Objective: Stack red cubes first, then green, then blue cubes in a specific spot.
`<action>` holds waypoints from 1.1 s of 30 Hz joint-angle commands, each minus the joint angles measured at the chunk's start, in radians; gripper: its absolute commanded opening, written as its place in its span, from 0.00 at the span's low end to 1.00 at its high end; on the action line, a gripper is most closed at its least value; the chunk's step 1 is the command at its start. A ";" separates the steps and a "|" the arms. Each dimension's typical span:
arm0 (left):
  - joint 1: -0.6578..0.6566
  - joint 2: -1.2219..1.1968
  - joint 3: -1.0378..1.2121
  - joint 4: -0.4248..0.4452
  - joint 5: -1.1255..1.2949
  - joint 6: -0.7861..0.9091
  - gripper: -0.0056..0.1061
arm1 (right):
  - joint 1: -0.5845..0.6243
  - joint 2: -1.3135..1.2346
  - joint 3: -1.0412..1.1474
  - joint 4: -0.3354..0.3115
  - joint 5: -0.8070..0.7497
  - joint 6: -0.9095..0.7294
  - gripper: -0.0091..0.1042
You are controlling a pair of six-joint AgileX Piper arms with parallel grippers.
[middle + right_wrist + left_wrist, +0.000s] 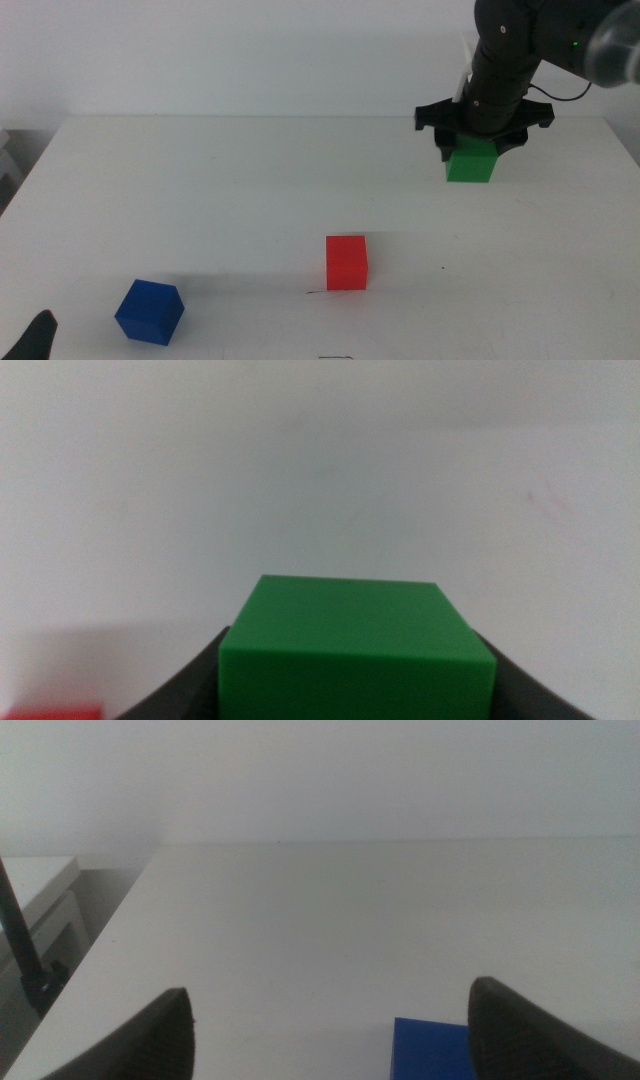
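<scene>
The red cube stands on the white table near the front centre, with a thin dark scratch line at its lower left corner. At the back right, my right gripper is shut on the green cube. The right wrist view shows the green cube filling the gap between the dark fingers, and a sliver of the red cube. The blue cube sits at the front left. My left gripper waits beside it, open, with the blue cube just ahead of its jaws.
The table's left edge drops off beside a pale cabinet. Another short dark mark lies at the front edge of the middle view. Bare white tabletop spans the middle between the cubes.
</scene>
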 commanded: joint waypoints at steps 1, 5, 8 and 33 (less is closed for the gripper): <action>-0.003 -0.026 -0.004 -0.006 -0.078 -0.002 0.89 | 0.059 -0.136 0.049 -0.056 -0.009 0.055 0.07; -0.003 -0.026 -0.004 -0.006 -0.078 -0.002 0.89 | 0.160 -0.234 0.171 -0.046 -0.054 0.134 0.07; -0.003 -0.026 -0.004 -0.006 -0.078 -0.002 0.89 | 0.228 -0.243 0.174 -0.038 -0.067 0.199 0.07; -0.003 -0.026 -0.004 -0.006 -0.078 -0.002 0.89 | 0.344 0.090 -0.103 0.039 0.059 0.207 0.07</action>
